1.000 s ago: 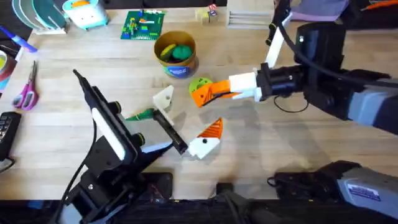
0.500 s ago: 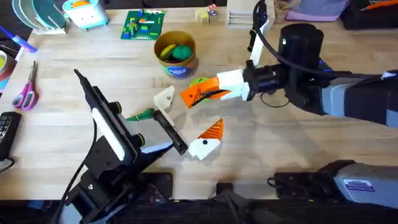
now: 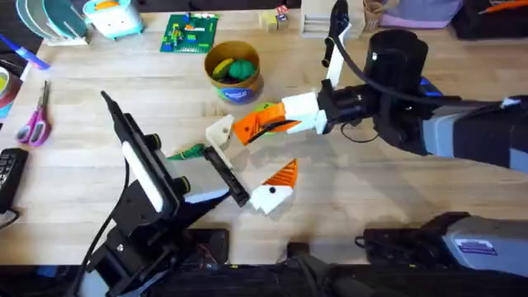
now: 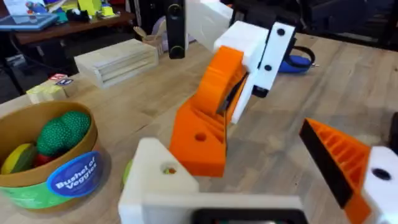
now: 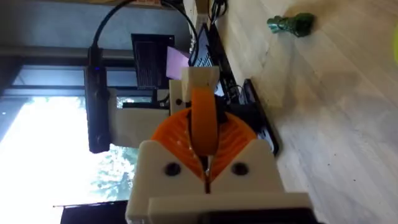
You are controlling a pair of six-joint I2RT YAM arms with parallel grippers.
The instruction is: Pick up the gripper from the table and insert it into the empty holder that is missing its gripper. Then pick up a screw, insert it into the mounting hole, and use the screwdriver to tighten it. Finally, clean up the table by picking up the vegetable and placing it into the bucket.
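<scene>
While right claw (image 3: 247,129) stays clamped on orange gripper (image 3: 257,126), centre frame, white holder (image 3: 218,130) sits just left of tip, long axes roughly lined up, left claw wide open.

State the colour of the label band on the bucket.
Blue with white lettering, on the tan bucket; the left wrist view shows it best.

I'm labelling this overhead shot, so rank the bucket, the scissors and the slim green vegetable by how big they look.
1. The bucket.
2. The scissors, slimmer.
3. The vegetable, smallest.
</scene>
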